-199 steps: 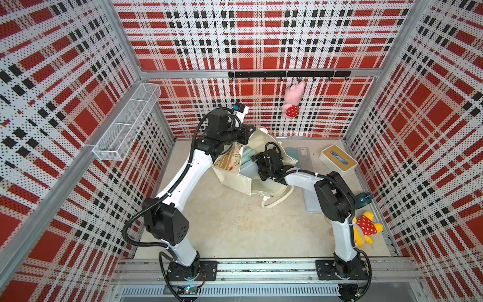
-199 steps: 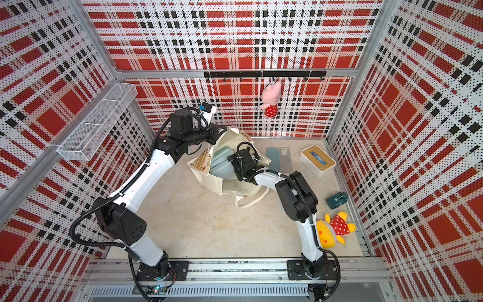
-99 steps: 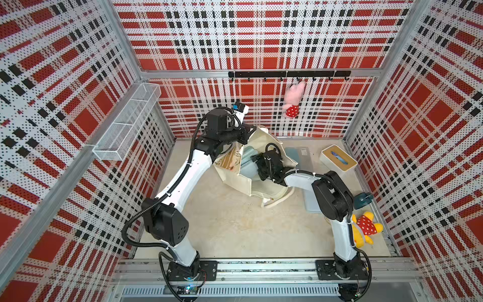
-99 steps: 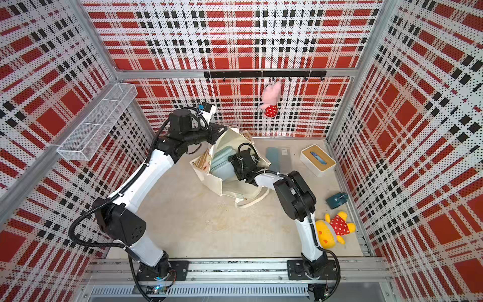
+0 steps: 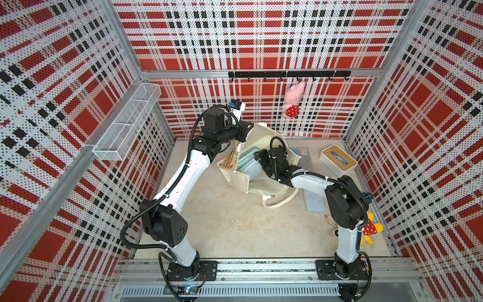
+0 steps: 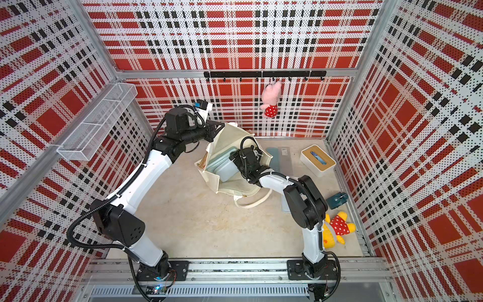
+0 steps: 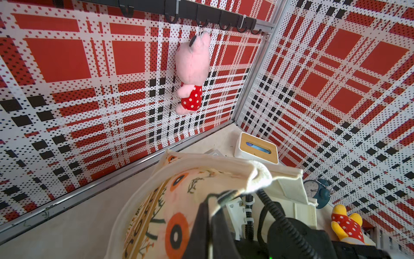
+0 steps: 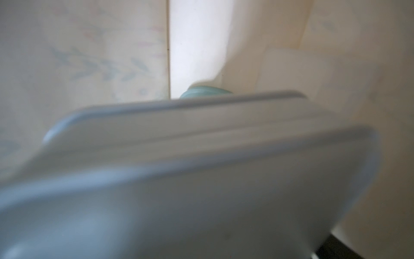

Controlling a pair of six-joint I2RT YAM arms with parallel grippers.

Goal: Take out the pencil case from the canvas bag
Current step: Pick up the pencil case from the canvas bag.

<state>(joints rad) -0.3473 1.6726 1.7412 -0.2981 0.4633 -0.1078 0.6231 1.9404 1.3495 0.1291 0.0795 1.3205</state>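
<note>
The cream canvas bag (image 5: 261, 183) (image 6: 235, 187) stands open mid-table, its printed face close up in the left wrist view (image 7: 156, 201). My left gripper (image 5: 245, 128) (image 6: 218, 126) (image 7: 220, 197) is shut on the bag's far rim by a white handle and holds the mouth up. Pale blue flat pencil cases (image 5: 247, 164) (image 6: 222, 167) stand inside. My right gripper (image 5: 258, 162) (image 6: 234, 160) reaches into the mouth right at the nearest case. That case (image 8: 201, 179) fills the right wrist view and hides the jaws.
A white box with a wooden lid (image 5: 338, 160) stands at the back right. A teal alarm clock (image 6: 337, 200) and a yellow plush (image 6: 337, 230) lie by the right wall. A pale blue flat case (image 5: 315, 206) lies under my right arm. A pink plush (image 5: 294, 98) hangs from the hook rail.
My right arm has shifted slightly inside the bag mouth against the blue case. The left gripper keeps its hold on the rim and has moved up slightly.
</note>
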